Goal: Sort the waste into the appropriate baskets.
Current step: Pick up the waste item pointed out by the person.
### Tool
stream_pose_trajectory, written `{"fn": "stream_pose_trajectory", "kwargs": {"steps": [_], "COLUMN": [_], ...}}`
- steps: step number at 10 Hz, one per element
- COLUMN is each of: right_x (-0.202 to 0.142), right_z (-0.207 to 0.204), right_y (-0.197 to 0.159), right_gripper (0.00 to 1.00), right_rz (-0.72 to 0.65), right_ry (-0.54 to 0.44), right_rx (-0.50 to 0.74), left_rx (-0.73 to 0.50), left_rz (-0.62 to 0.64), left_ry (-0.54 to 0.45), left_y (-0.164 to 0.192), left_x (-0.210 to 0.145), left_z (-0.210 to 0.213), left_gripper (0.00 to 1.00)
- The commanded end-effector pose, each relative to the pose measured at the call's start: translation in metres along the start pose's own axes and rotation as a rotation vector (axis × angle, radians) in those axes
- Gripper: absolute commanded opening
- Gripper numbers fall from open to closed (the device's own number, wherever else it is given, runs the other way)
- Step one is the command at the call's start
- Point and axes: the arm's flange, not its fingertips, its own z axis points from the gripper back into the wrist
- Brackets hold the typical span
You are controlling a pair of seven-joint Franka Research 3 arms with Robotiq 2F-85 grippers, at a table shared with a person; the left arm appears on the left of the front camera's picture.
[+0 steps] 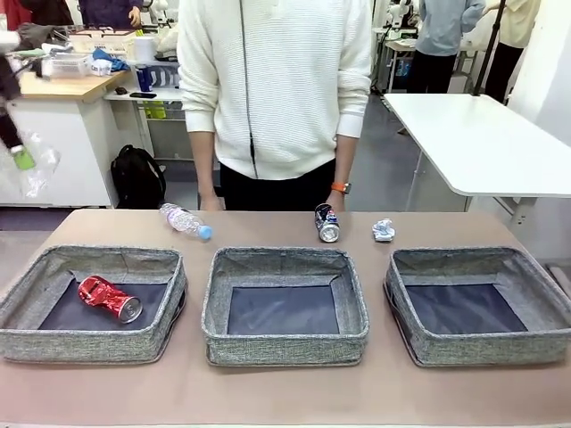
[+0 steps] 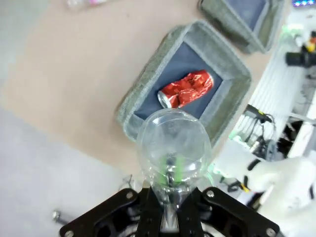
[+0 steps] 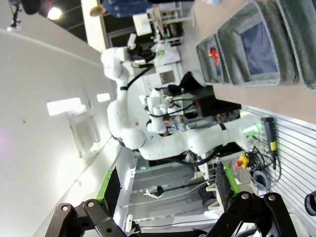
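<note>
My left gripper [image 2: 170, 200] is shut on a clear plastic cup [image 2: 173, 145], held high above the left basket's [image 2: 143, 86] near rim. In the front view the cup [image 1: 34, 168] hangs off the table's left end, the left gripper [image 1: 20, 156] on it. A crushed red can [image 1: 109, 298] lies in the left basket [image 1: 27, 334]. The middle basket [image 1: 284, 343] and the right basket [image 1: 482, 348] hold nothing. A clear bottle with a blue cap [image 1: 185, 220], a dark blue-silver can [image 1: 326, 223] and a crumpled paper ball [image 1: 384, 230] lie along the far edge. My right gripper [image 3: 168, 190] is open, raised, off the table.
A person in a white sweater [image 1: 277, 89] stands at the far edge, hands resting near the bottle and the can. A black backpack [image 1: 138, 176] sits on the floor behind. A white table [image 1: 482, 143] stands at the back right.
</note>
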Motion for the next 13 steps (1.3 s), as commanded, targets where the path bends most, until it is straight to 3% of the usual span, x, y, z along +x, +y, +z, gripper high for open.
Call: {"fn": "stream_pose_trajectory", "kwargs": {"steps": [1, 3, 5, 6, 8, 9, 11, 13], "right_x": [0.002, 0.002, 0.002, 0.002, 0.002, 0.002, 0.002, 0.002], "right_z": [0.000, 0.000, 0.000, 0.000, 0.000, 0.000, 0.000, 0.000], "right_y": [0.003, 0.003, 0.003, 0.003, 0.003, 0.003, 0.003, 0.003], "right_gripper": [1.00, 1.00, 1.00, 1.00, 1.00, 1.00, 1.00, 1.00], "right_rz": [0.028, 0.028, 0.028, 0.028, 0.028, 0.028, 0.028, 0.028], "right_ry": [0.003, 0.003, 0.003, 0.003, 0.003, 0.003, 0.003, 0.003], "right_rx": [0.020, 0.020, 0.020, 0.020, 0.020, 0.020, 0.020, 0.020], "left_rx": [0.053, 0.033, 0.021, -0.004, 0.146, 0.220, 0.240, 0.256], "left_rz": [0.063, 0.091, 0.297, 0.341, 0.576, 0.720, 0.694, 0.736], "left_ry": [0.078, 0.121, 0.170, 0.195, 0.120, 0.127, 0.189, 0.190], "left_y": [-0.079, -0.148, -0.221, -0.257, -0.327, -0.355, -0.394, -0.416], "left_x": [0.032, 0.071, 0.118, 0.137, 0.171, 0.197, 0.241, 0.275], "left_z": [0.007, 0.002, -0.012, -0.018, -0.025, -0.026, -0.020, -0.005], "left_gripper": [0.01, 0.01, 0.01, 0.01, 0.01, 0.01, 0.01, 0.01]}}
